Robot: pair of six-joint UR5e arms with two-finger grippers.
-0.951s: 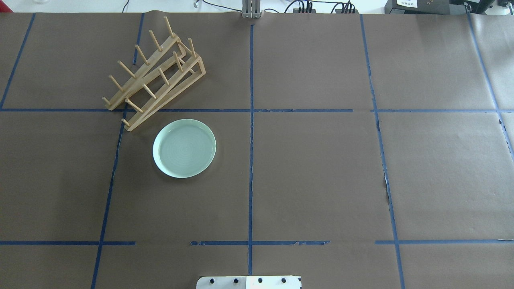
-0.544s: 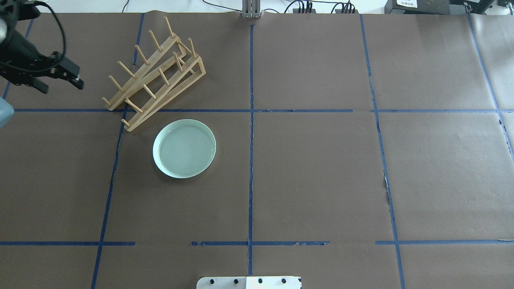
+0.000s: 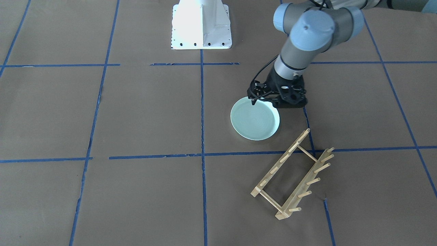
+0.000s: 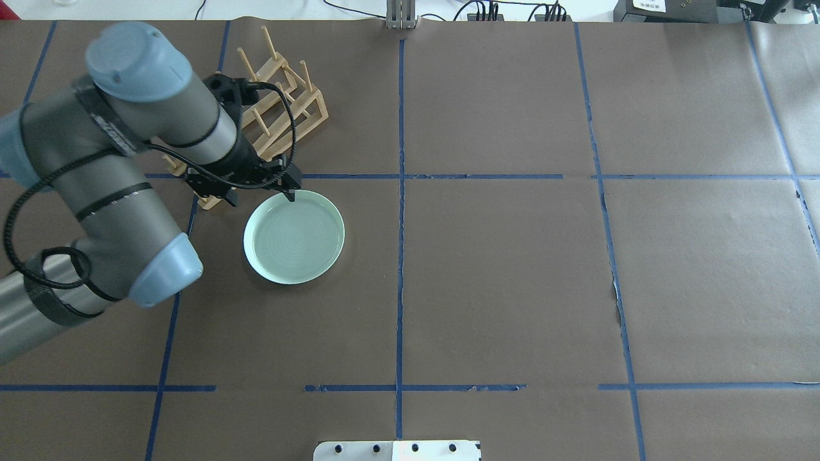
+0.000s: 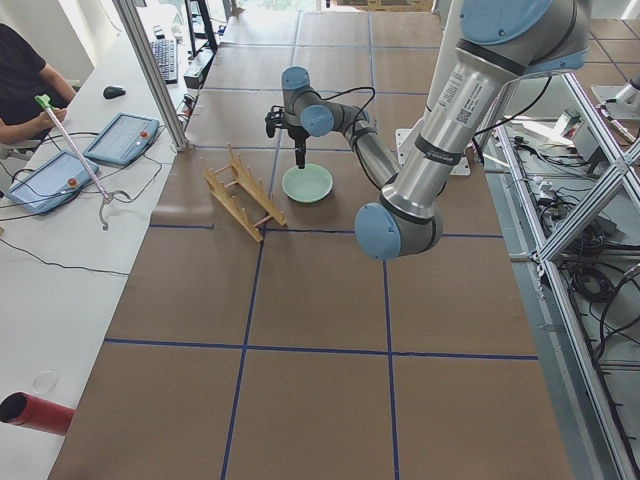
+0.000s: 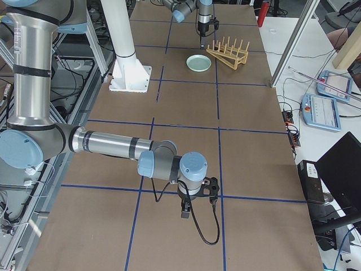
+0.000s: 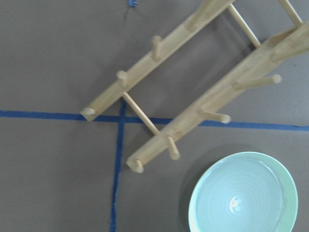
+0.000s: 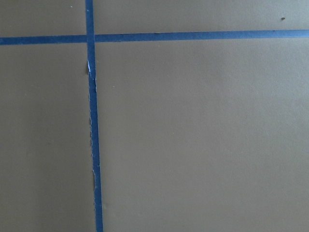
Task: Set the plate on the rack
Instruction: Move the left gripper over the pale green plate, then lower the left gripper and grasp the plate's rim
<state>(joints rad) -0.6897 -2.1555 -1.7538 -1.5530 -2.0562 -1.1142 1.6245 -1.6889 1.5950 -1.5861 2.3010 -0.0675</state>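
Observation:
The pale mint-green plate (image 4: 294, 237) lies flat on the brown paper, also in the front view (image 3: 255, 118) and the left wrist view (image 7: 244, 193). The light-wood rack (image 4: 301, 109) stands just beyond it, partly hidden by my left arm; it shows whole in the front view (image 3: 293, 174) and in part in the wrist view (image 7: 193, 96). My left gripper (image 4: 261, 194) is open and empty, and hovers over the plate's far rim between plate and rack, with one fingertip (image 4: 291, 194) above the rim. My right gripper (image 6: 197, 204) shows only in the right side view, far from both; it is empty, but I cannot tell whether it is open or closed.
Blue tape lines cross the brown paper. The white robot base plate (image 3: 201, 24) sits at the near table edge. A side desk with tablets (image 5: 120, 140) and an operator runs along the table's far side.
My left arm has swung in from the left edge to above the plate's far rim and now covers part of the rack. Plate and rack have not moved.

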